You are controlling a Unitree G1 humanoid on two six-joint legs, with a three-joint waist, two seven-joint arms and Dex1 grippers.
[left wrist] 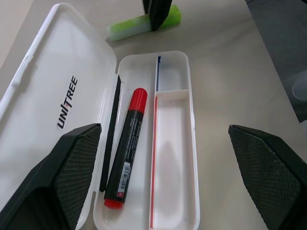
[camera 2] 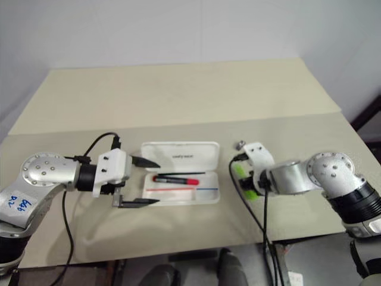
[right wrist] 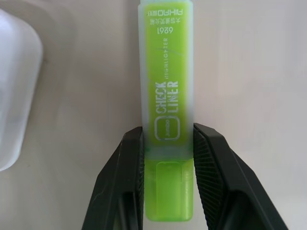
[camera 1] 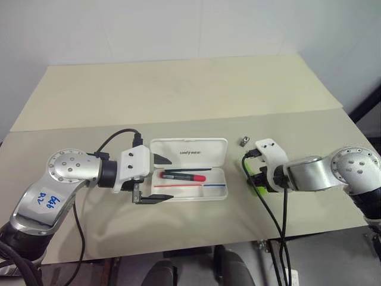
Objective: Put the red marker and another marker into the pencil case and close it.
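Pencil case point(camera 1: 219, 192): lies open at the middle of the table point(camera 1: 178, 89), its lid folded back on the far side and the tray on the near side.
Red marker point(camera 1: 186, 177): already in the tray, lying lengthwise in the far channel beside the hinge.
Green highlighter point(right wrist: 168, 120): flat on the table just right of the case, not yet lifted.
Right gripper point(right wrist: 168, 143): both pads pressed against the highlighter's flat sides, near the solid green end.
Left gripper point(camera 1: 159, 179): jaws spread wide and empty, straddling the case's left end.
Handling: the highlighter looks light, rigid and smooth. A hold that close to one end may let it tip or slip, so a hold nearer mid-barrel would be steadier.
Lid: thin hard plastic, likely to swing shut with a light push on its far edge.
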